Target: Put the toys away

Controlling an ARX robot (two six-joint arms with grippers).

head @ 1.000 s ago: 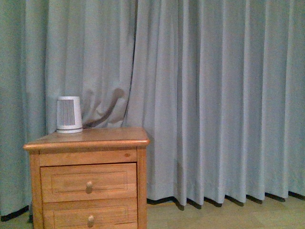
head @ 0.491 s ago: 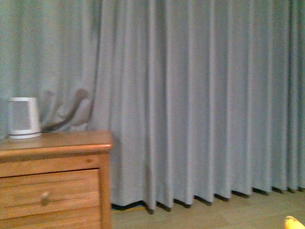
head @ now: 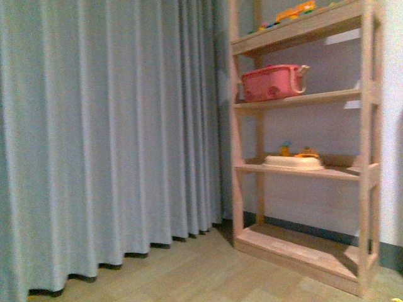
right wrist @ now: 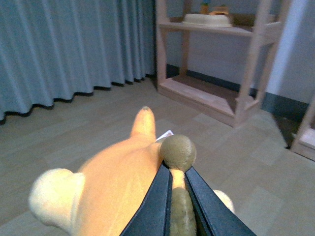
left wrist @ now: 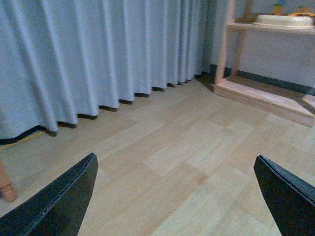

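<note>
Right gripper (right wrist: 177, 177): jaws drawn narrow, clamped on the toy's olive-tan tuft; held low and aimed out over the floor (left wrist: 197, 162).
Toy (right wrist: 113, 187): orange-yellow plush, held in the right gripper above the floor, well apart from the shelf (head: 302, 170).
Left gripper (left wrist: 174, 158): jaws spread wide, only floor seen between them; pointed toward the curtain (head: 107, 138).
Shelf: basket (head: 272, 83) seen on an upper board, dish (head: 294, 162) on the middle board.

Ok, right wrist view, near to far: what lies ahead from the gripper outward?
right gripper → plush toy clamped in it → floor → shelf unit bottom board → white basin on a higher shelf
</note>
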